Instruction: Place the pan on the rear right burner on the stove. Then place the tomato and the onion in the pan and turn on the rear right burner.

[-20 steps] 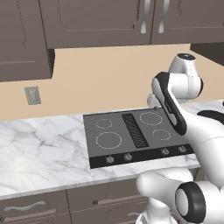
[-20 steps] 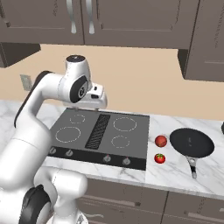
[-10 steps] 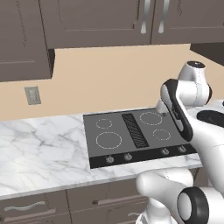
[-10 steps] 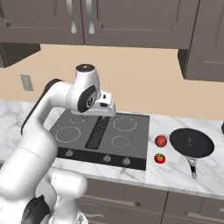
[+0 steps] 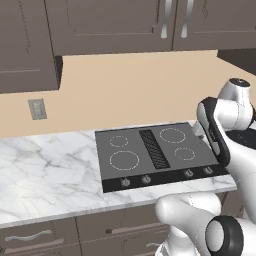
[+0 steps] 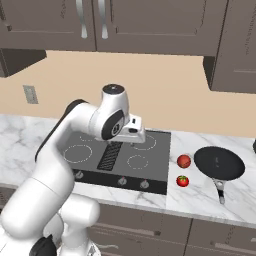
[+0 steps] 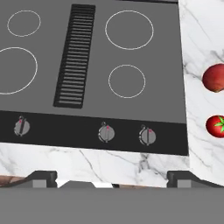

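Observation:
The black pan (image 6: 219,163) lies on the marble counter right of the stove (image 6: 95,161), its handle pointing to the front. The dull red onion (image 6: 184,161) and the bright red tomato (image 6: 183,181) with its green top sit between stove and pan. My gripper (image 6: 136,137) hangs open and empty above the stove's right half, near the rear right burner (image 5: 172,135). From the hand view (image 7: 113,181) I look down on the rear right burner (image 7: 129,29), with the onion (image 7: 214,78) and the tomato (image 7: 216,126) at the right edge.
A black vent grille (image 7: 76,54) runs down the stove's middle, and several knobs (image 7: 106,132) line its front strip. Marble counter (image 5: 45,175) stretches to the left. Dark cabinets (image 6: 150,25) hang overhead against a beige wall with a socket (image 5: 37,109).
The arm has swung right, carrying the hand from the stove's left part to above its right half. The jaws stay open. Pan, onion and tomato have not moved.

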Robot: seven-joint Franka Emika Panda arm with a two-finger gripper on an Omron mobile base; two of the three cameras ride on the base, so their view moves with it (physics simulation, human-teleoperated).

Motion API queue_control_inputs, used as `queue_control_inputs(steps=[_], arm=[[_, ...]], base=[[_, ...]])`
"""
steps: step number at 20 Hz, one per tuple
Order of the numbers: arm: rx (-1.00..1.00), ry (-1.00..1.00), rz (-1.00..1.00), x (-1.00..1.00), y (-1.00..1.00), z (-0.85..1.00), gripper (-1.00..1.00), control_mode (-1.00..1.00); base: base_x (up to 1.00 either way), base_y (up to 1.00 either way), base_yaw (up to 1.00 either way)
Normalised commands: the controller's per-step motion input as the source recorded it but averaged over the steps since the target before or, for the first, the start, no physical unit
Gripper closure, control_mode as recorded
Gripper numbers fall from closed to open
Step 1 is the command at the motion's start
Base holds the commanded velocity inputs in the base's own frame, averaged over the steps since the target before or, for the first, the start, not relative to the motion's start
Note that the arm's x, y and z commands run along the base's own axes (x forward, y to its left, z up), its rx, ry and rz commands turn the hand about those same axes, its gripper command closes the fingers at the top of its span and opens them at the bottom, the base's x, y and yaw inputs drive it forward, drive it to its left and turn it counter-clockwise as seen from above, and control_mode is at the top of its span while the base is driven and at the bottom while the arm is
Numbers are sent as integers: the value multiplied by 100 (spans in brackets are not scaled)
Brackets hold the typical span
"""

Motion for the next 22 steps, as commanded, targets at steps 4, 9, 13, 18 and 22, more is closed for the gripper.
queue_control_inputs(steps=[4,9,13,18,22], arm=[[0,0,0,-9,-46,-19,-100,-100],[0,0,0,-8,-44,-20,-100,-100],[0,0,0,-3,-43,-20,-100,-100],[0,0,0,0,-40,-21,-100,-100],[0,0,0,0,-41,-21,-100,-100]], base=[[0,0,0],[0,0,0],[0,0,0],[0,0,0],[0,0,0]])
